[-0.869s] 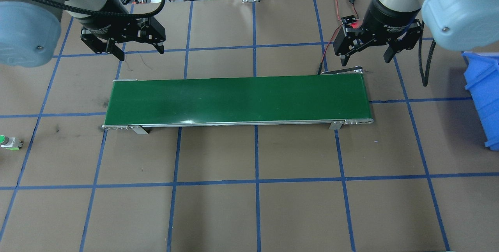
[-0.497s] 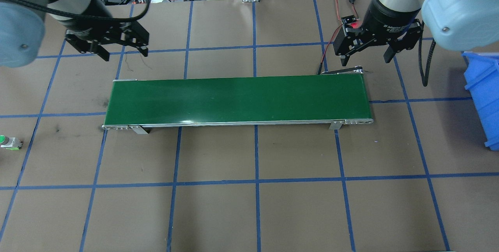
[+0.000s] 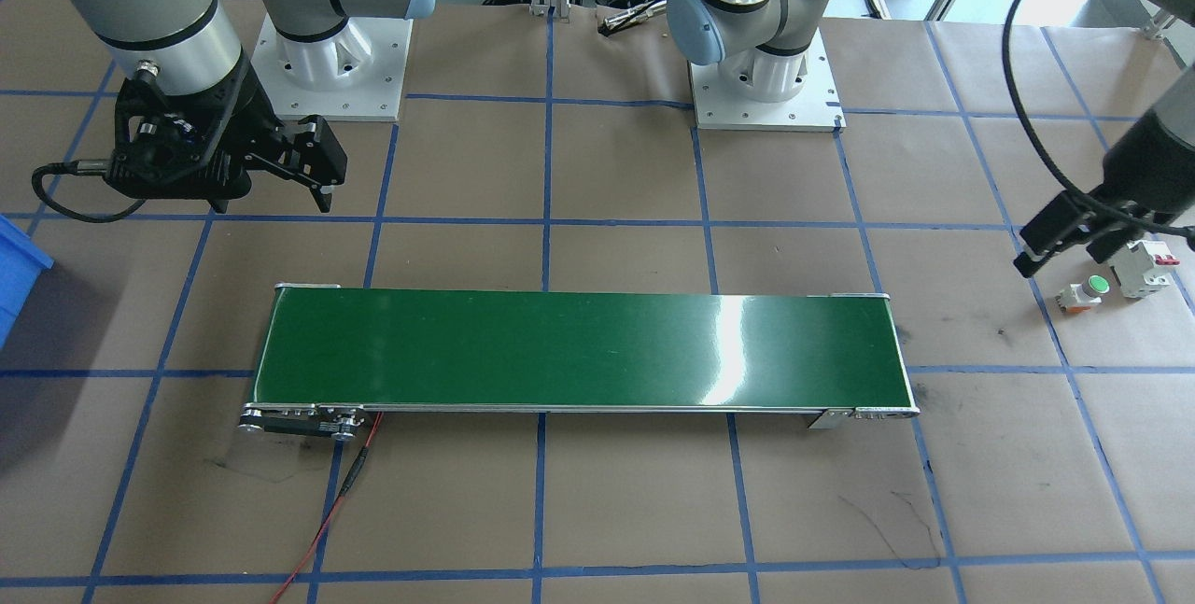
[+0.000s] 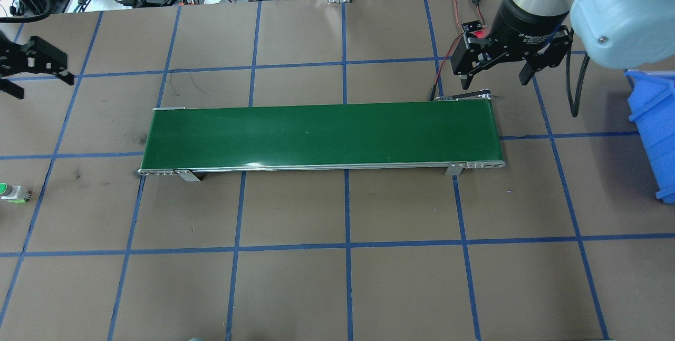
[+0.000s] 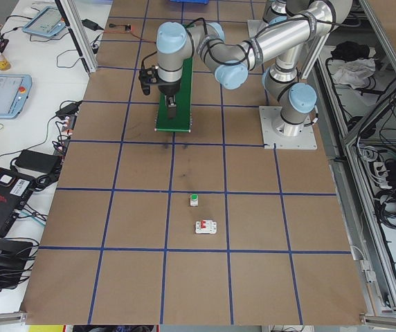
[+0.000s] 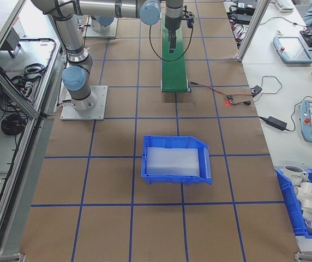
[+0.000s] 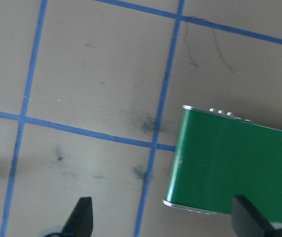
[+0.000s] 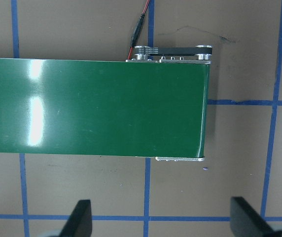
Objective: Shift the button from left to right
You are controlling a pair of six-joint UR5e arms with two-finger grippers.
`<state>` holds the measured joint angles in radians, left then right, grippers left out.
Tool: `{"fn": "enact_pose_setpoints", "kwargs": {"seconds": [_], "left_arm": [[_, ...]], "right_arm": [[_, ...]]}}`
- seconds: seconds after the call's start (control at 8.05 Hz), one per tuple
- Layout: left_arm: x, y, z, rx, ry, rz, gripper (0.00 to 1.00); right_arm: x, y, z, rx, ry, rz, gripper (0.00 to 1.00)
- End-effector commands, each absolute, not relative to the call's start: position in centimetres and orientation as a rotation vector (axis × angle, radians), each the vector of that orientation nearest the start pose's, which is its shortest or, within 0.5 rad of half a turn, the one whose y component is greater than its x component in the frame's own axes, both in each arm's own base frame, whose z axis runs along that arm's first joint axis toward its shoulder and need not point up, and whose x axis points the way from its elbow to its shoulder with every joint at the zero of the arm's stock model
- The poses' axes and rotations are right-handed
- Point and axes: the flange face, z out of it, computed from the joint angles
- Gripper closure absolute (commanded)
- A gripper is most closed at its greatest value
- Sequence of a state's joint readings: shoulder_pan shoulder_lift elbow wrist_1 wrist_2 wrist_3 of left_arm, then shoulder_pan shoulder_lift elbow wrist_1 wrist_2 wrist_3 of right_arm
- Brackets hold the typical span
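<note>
- Since the earlier frame, the left gripper (image 4: 32,69) has swung out to the table's left edge; right gripper (image 4: 495,72) unchanged.
- Button (image 4: 13,193) stands upright at the far left, green cap up, beside a white breaker (image 3: 1145,268).
- Brown table (image 4: 348,278) with blue tape grid; green conveyor (image 4: 321,135) in the middle, blue bin (image 4: 654,130) at right.
- Both grippers hover with jaws spread wide, empty.

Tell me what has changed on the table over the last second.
The left hand has swung out toward the table's left edge, on the button's side, open and empty. Nothing was taken hold of or let go. The right hand stayed open above the far right end of the green conveyor, and the button and blue bin have not moved.
</note>
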<state>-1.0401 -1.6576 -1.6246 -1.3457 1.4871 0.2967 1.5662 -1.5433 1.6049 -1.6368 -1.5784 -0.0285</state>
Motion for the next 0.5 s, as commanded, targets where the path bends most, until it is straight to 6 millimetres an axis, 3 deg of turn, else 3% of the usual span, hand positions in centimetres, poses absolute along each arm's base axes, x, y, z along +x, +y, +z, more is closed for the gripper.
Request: {"fn": "enact_pose_setpoints", "kwargs": {"seconds": [0.0,0.12,0.25,0.37], "left_arm": [[29.9,-50.1,38.7,-0.512,3.066,-0.052,0.0],[32.8,-49.5,36.6,-0.495,3.051,-0.018,0.0],[34.9,-50.2,34.4,-0.414,3.026,-0.076,0.0],[35.9,-50.8,32.2,-0.356,3.035,-0.065,0.0]], "right_arm": [[13.0,-50.3,46.2,-0.034,3.148,0.0,0.0],[13.0,-50.3,46.2,-0.036,3.148,0.0,0.0],[13.0,-50.3,46.2,-0.036,3.148,0.0,0.0],[13.0,-50.3,46.1,-0.036,3.147,0.003,0.0]]}}
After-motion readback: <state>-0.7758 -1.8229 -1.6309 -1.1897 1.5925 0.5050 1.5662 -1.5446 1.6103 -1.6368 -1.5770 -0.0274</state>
